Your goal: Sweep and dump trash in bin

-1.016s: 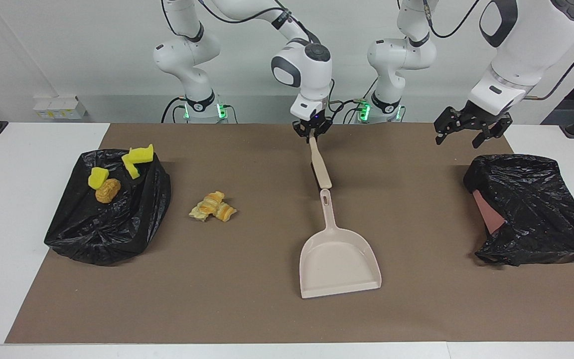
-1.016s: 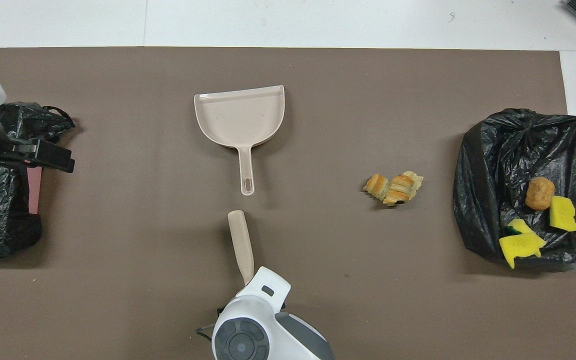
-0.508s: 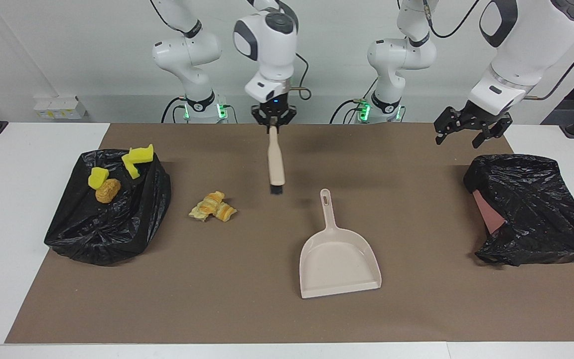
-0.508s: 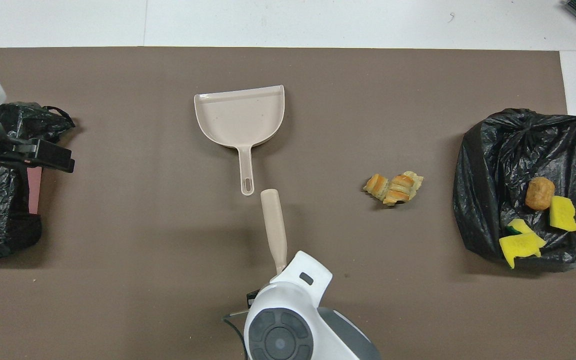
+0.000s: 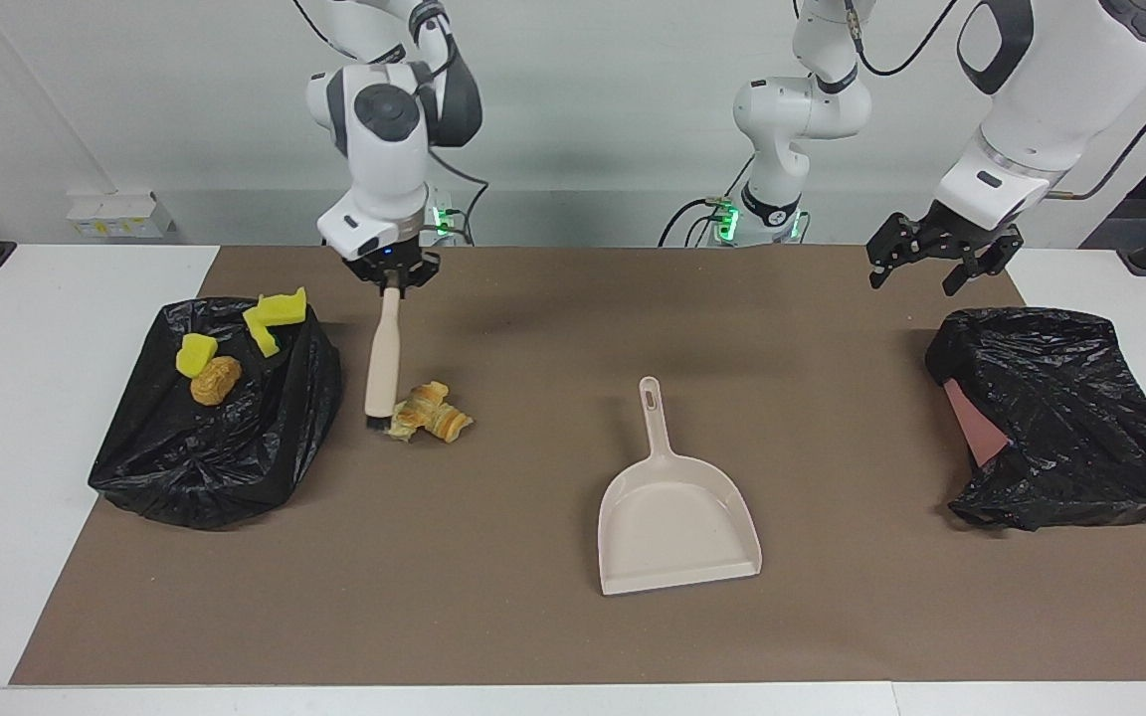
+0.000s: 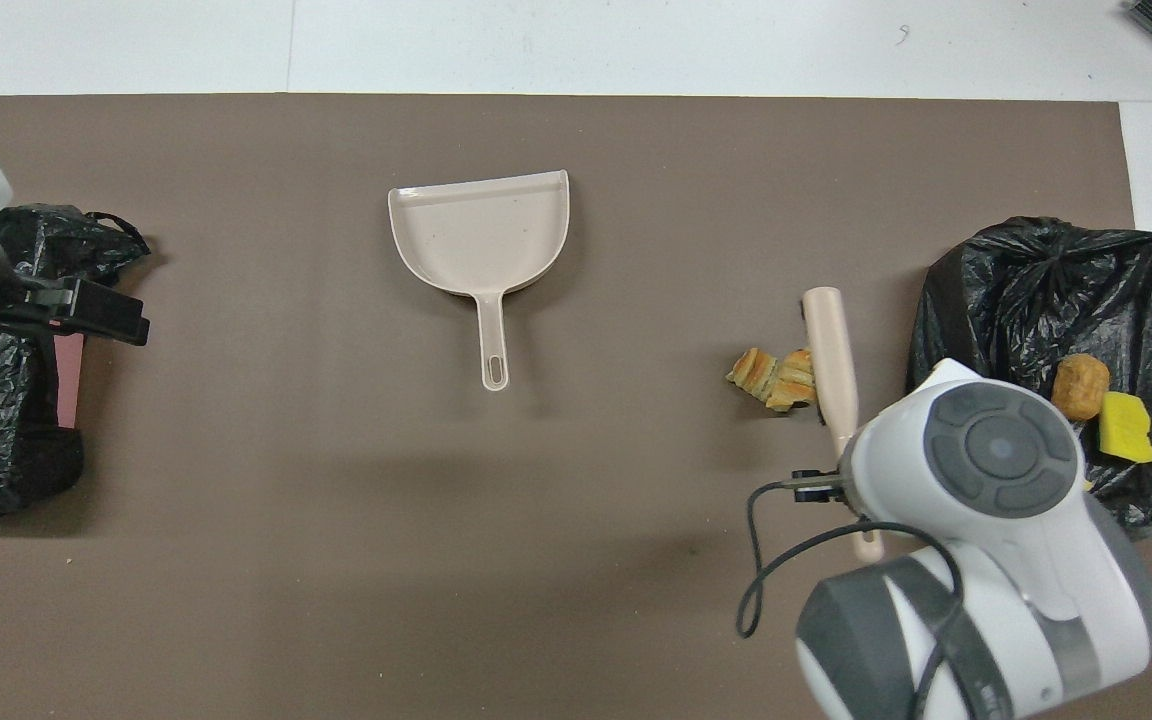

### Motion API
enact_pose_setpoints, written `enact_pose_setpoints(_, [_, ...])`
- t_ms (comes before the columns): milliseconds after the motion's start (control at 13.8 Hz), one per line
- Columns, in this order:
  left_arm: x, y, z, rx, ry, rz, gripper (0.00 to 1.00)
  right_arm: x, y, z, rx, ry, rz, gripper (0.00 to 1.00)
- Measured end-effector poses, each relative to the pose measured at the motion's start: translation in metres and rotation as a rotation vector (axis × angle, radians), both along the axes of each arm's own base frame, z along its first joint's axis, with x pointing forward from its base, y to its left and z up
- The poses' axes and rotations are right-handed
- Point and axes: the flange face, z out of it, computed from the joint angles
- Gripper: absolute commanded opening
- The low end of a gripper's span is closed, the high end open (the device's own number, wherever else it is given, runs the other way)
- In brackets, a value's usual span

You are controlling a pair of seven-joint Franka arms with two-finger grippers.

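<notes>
Carried across, right claw (image 5: 393,281) clamps brush (image 5: 382,360) against pastry chunks (image 5: 431,413).

No legible text or labels anywhere.

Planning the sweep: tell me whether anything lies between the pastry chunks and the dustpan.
Nothing visible does. Only bare brown mat lies between the pastry chunks and the dustpan; the brush stands beside the chunks, toward the right arm's end.

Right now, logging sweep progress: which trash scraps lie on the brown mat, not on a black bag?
The pale golden pastry chunks; the others sit on the black plastic bag.
</notes>
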Motion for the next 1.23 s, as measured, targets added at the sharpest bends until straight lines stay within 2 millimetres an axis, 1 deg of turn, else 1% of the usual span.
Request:
enact_pose_setpoints(145, [0.000,-0.001,0.000,0.000,0.000,-0.001,1.00,-0.003,-0.018,-0.029,-0.008,0.030,0.014,0.00])
enact_pose_setpoints(218, [0.000,-0.004,0.000,0.000,0.000,-0.008,1.00,-0.004,-0.023,-0.039,-0.006,0.049,0.025,0.00])
enact_pose_setpoints(290, [-0.001,-0.011,0.000,-0.001,0.000,-0.022,1.00,-0.005,-0.023,-0.048,-0.004,0.067,0.033,0.00])
enact_pose_setpoints(435, [-0.004,-0.036,0.000,-0.002,-0.007,-0.065,1.00,-0.003,-0.014,-0.063,0.008,0.078,0.055,0.00])
enact_pose_setpoints(580, [-0.005,-0.061,-0.004,-0.004,-0.017,-0.085,1.00,-0.003,0.005,-0.069,0.048,0.072,0.072,0.00])
enact_pose_setpoints(653, [-0.004,-0.076,-0.009,-0.006,-0.028,-0.080,1.00,-0.003,0.017,-0.069,0.101,0.064,0.054,0.00])
enact_pose_setpoints(798, [-0.001,-0.103,-0.029,-0.011,-0.043,-0.063,1.00,0.000,0.033,-0.063,0.170,0.051,0.032,0.00])
enact_pose_setpoints(943, [0.001,-0.126,-0.055,-0.016,-0.055,-0.040,1.00,0.009,0.041,-0.050,0.190,0.028,0.036,0.00])
enact_pose_setpoints(1088, [0.006,-0.145,-0.082,-0.018,-0.056,-0.018,1.00,0.018,0.041,-0.026,0.192,0.016,0.038,0.00])
enact_pose_setpoints(1233, [0.012,-0.169,-0.113,0.002,-0.059,0.008,1.00,0.025,0.033,-0.002,0.186,0.000,0.057,0.00])
